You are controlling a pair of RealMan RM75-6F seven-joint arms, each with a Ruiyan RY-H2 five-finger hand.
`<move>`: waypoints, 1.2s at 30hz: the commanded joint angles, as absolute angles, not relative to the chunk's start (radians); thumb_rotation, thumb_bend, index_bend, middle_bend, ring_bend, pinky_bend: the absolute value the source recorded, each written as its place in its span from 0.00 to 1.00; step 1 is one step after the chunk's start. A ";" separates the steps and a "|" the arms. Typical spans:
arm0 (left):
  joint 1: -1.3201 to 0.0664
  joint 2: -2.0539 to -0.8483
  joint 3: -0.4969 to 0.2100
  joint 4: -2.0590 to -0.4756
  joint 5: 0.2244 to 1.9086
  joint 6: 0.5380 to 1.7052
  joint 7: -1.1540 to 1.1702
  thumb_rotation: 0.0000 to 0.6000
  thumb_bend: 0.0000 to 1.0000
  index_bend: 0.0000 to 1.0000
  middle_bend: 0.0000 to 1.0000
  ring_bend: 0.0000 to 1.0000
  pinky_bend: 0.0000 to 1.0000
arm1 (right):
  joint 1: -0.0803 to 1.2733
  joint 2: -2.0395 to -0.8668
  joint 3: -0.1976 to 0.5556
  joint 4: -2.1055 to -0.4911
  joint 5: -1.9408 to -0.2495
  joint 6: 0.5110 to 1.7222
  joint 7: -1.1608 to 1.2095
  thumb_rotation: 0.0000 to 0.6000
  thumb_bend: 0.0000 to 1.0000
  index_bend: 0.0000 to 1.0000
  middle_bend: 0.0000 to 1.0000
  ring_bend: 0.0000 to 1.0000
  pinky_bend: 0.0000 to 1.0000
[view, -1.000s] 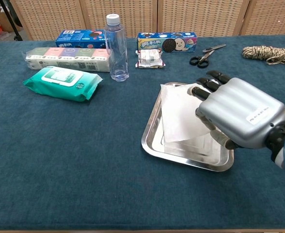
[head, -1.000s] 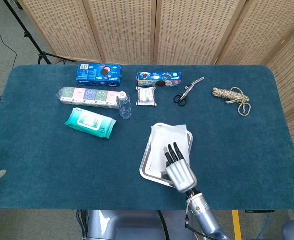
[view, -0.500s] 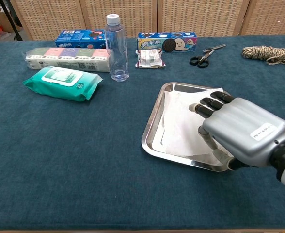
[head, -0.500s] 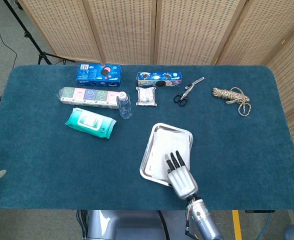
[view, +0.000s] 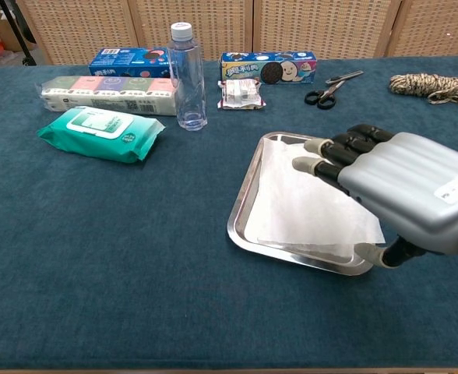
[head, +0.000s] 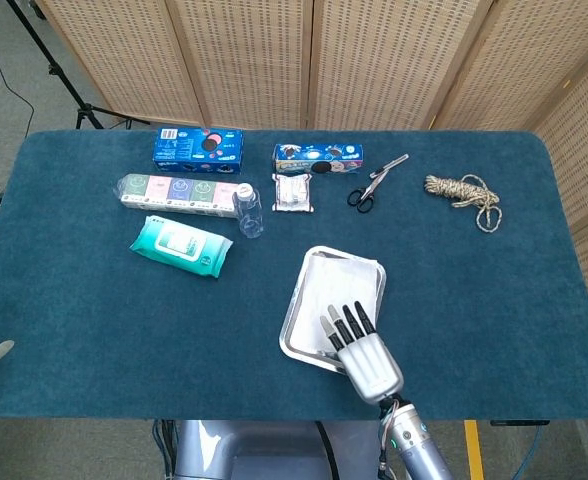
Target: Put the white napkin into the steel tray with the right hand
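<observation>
Judged the risk as snagging: white napkin (view: 311, 206) lay flat inside the steel tray (view: 241, 214) near the desk's front edge, right corner overhanging the rim, thin and easily dragged out. Hovered just above it, right hand (view: 404, 191), fingers (view: 322, 166) apart, holding nothing.

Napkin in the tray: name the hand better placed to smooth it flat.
Right. The right hand hovers just over the white napkin lying in the steel tray; only a fingertip of the left hand is in view.
</observation>
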State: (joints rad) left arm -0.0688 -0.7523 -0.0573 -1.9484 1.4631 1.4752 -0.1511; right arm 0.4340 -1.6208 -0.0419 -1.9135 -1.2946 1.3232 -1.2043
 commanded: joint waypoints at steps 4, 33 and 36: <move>-0.068 -0.751 -0.055 -1.948 1.470 1.476 -0.153 1.00 0.00 0.00 0.00 0.00 0.00 | 0.459 -1.490 -0.052 -1.972 -1.422 1.277 -0.983 1.00 0.62 0.12 0.08 0.00 0.00; -0.071 -0.753 -0.050 -1.952 1.476 1.471 -0.144 1.00 0.00 0.00 0.00 0.00 0.00 | 0.540 -1.331 -0.018 -1.828 -1.423 1.086 -0.731 1.00 1.00 0.39 0.36 0.24 0.22; -0.072 -0.755 -0.049 -1.952 1.478 1.470 -0.138 1.00 0.00 0.00 0.00 0.00 0.00 | 0.535 -1.353 -0.027 -1.797 -1.426 1.087 -0.755 1.00 1.00 0.40 0.36 0.24 0.22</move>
